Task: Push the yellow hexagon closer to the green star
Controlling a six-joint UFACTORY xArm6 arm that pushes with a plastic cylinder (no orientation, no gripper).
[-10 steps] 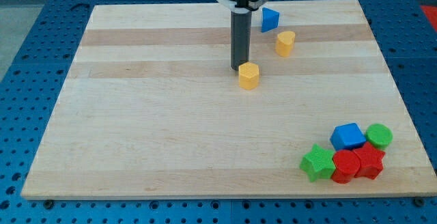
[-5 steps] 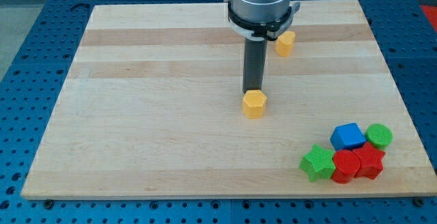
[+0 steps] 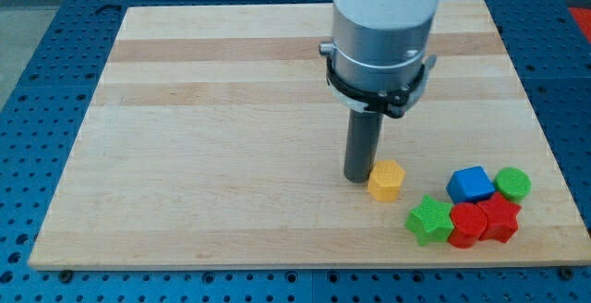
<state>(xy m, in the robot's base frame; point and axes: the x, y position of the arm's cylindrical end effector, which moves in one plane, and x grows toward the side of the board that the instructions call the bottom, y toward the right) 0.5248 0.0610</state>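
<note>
**Tip against the yellow hexagon, near the green star**

My tip (image 3: pixel 357 179) rests on the wooden worktop (image 3: pixel 212 155), just to the view's left of the yellow hexagon (image 3: pixel 386 180) and touching or very nearly touching its side; this rig carries no gripper, only the dark rod, so nothing is grasped or released here. The yellow hexagon sits low on the view's right half, near the green star (image 3: pixel 429 221) but apart from it, up and to the view's left of the star; bare wood shows between the two. The green star touches a red block (image 3: pixel 468 225), whose shape I cannot tell; a second red block (image 3: pixel 500 218) sits just beside that; a blue block (image 3: pixel 471 184) and a green cylinder (image 3: pixel 512 184) lie behind them.
</note>
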